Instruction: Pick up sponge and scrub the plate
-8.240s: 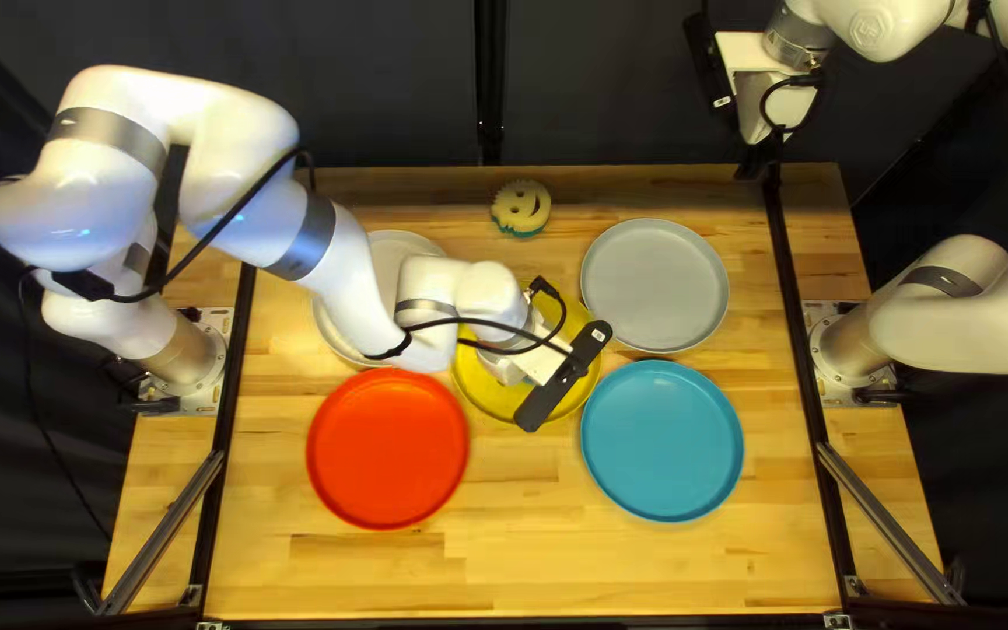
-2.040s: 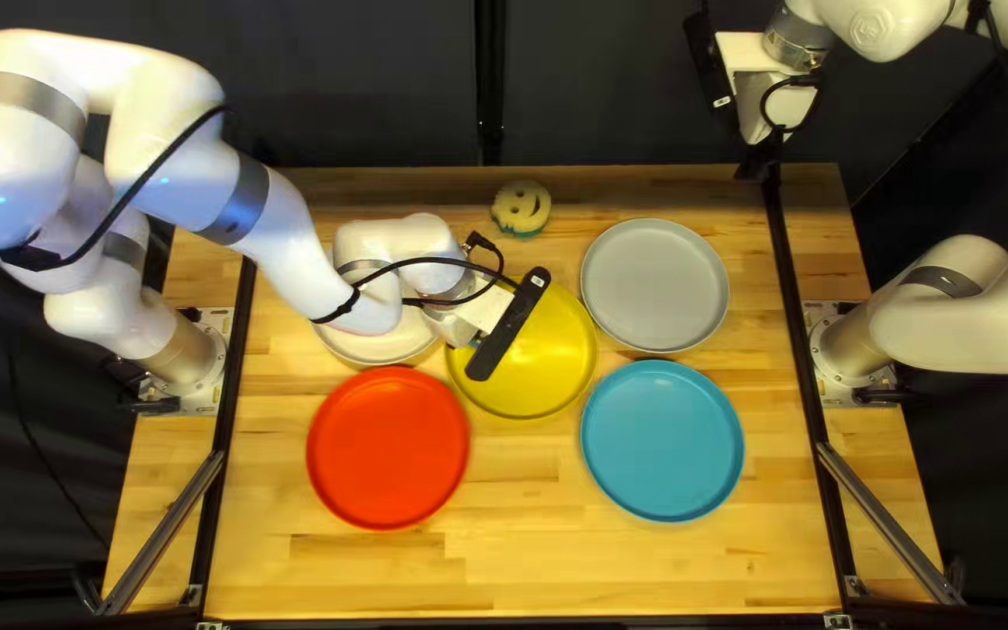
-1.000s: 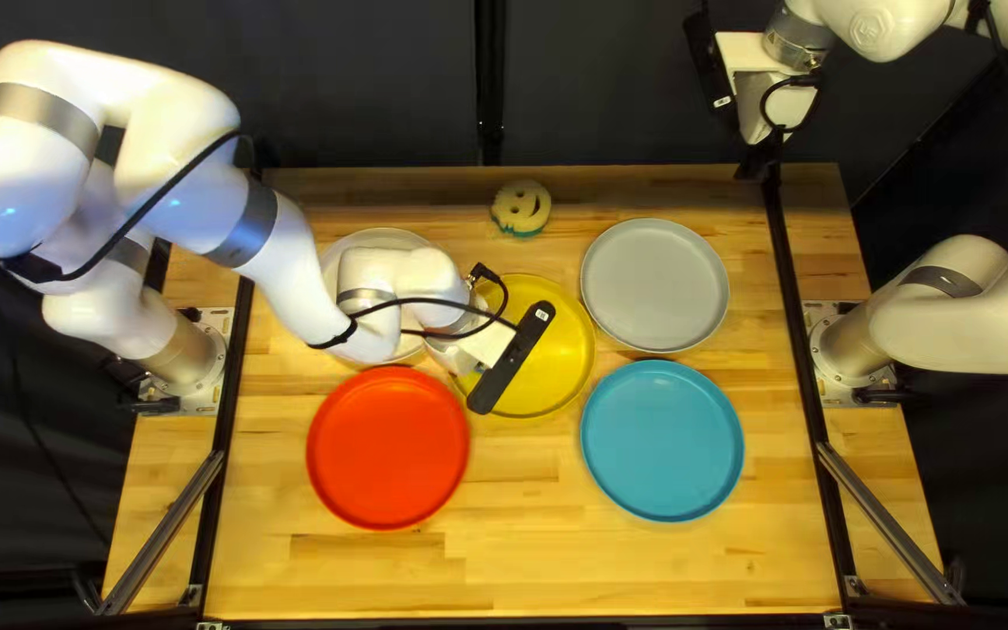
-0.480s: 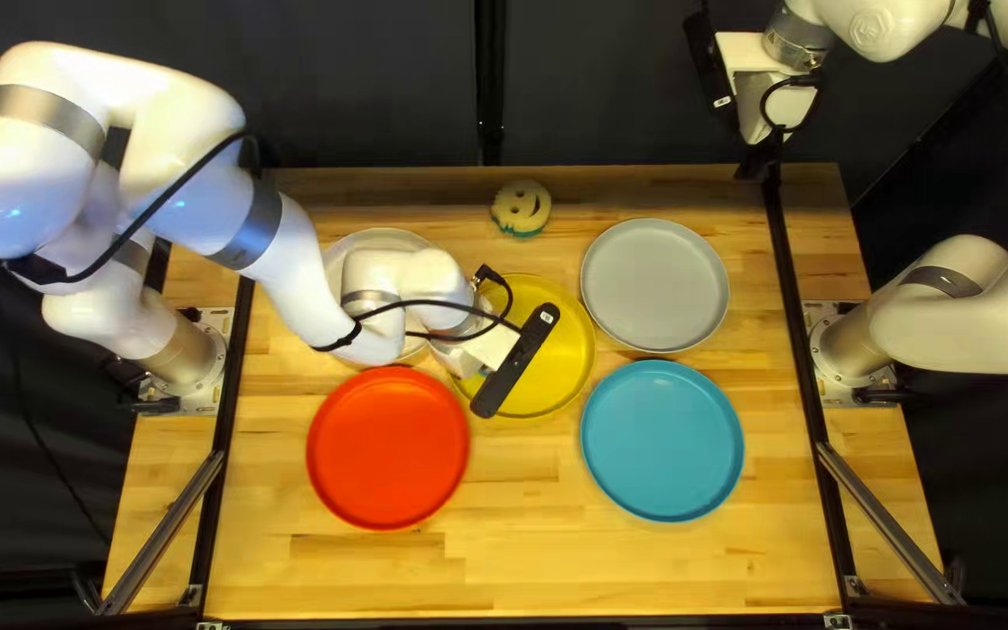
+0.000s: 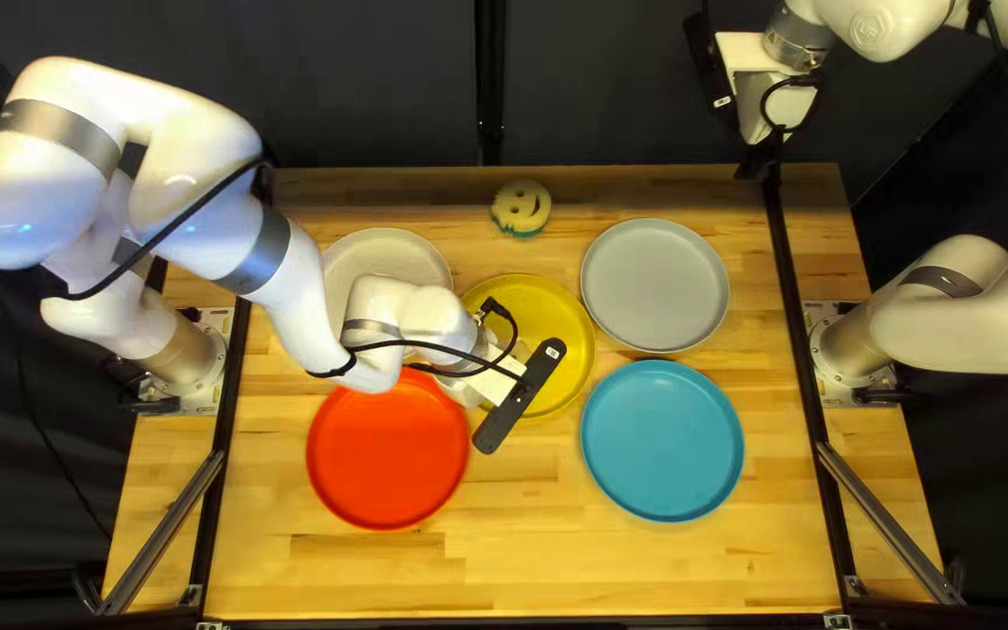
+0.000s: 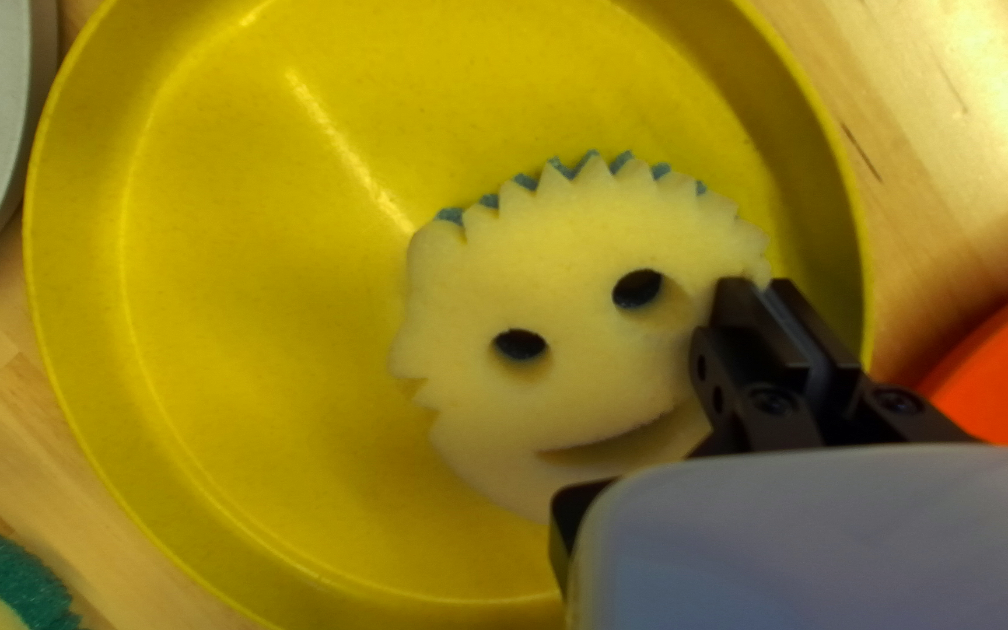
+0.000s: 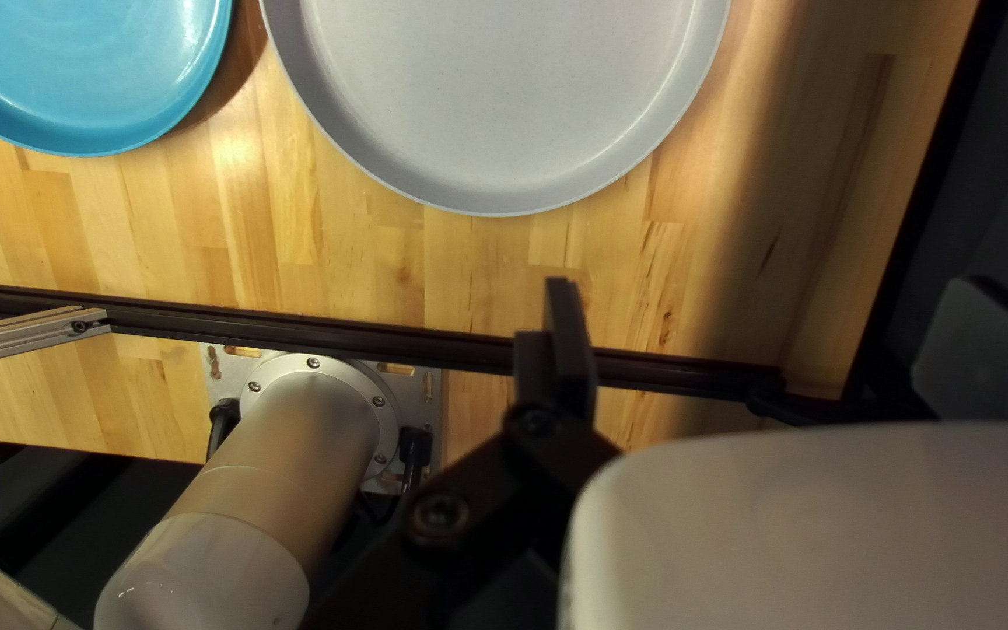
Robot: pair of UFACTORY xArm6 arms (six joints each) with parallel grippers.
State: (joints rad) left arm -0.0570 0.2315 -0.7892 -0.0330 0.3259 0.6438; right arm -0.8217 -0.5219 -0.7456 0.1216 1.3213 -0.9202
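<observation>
L claw (image 5: 495, 379) nearly closed, fingers pinching edge of smiley sponge (image 6: 586, 239). Sponge is inside yellow plate (image 5: 568, 338), smile side twd wrist cam. R claw (image 5: 775, 103) raised, fingers spread wide, nothing betw. them. Top left view, clock posns from yellow plate: 2nd sponge (image 5: 520, 208) 12 o'clock, gray plate (image 5: 655, 285) 2, blue plate (image 5: 662, 440) 4, red plate (image 5: 387, 455) 8, white plate (image 5: 382, 257) 10; all on bench (image 5: 644, 572).

Honey-brown worktop (image 5: 691, 572), streaked with pale and darker wood grain
Yellow plate (image 6: 259, 292); orange-red plate (image 5: 387, 461); blue plate (image 5: 662, 441); grey plate (image 5: 656, 286); off-white plate (image 5: 382, 252); cream sponge (image 6: 574, 268) with smiley cutouts, blue peeping at its zigzag edge; other sponge (image 5: 520, 207) cream over green, also smiley.
</observation>
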